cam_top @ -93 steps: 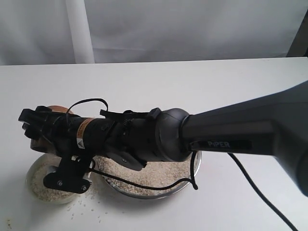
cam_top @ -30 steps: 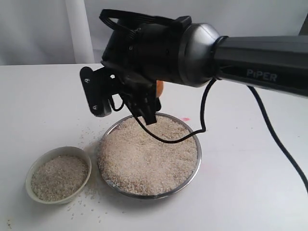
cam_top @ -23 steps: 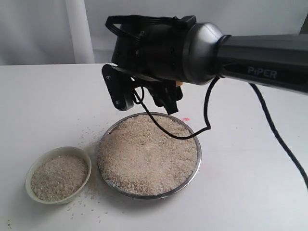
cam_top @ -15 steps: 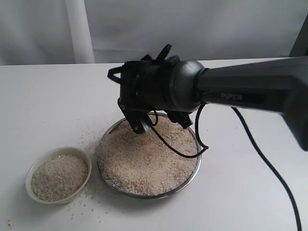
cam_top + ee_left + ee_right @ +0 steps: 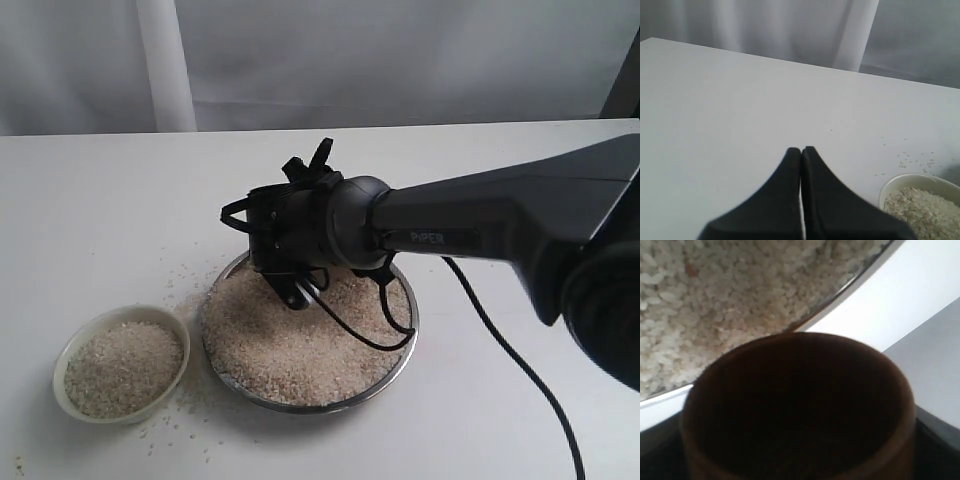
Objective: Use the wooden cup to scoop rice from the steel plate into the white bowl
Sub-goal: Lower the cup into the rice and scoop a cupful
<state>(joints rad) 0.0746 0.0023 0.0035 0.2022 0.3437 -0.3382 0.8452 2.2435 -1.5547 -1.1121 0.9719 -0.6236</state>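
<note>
Right wrist view fills with the small, round, reddish-brown polished wooden cup point(image 5: 800, 405). Its dark mouth faces the heap and I see no grains inside. My right fingers point(image 5: 942, 450) show only as dark edges on either side of the cup wall, closed around it and gripping it. The cup sits at the plate's edge, low over the pale beige uncooked rice point(image 5: 715, 300); whether its lip touches the grains I cannot tell. In the exterior view my own wrist hides it.

I judge the cup stiff and light, but the polish makes it slippery. A hold across the widest part of the wall, below the lip, should keep it from twisting as it digs in. The rice is loose and will pour off at any tilt.

Around the heap runs the thin rim of the wide, shiny steel plate point(image 5: 850, 287). The small cream-white bowl point(image 5: 70, 350), already holding rice, stands just beside it, with stray grains on the white bench point(image 5: 100, 200) between them. My left fingers point(image 5: 785, 190) are pressed together, empty, above bare bench near the bowl.
</note>
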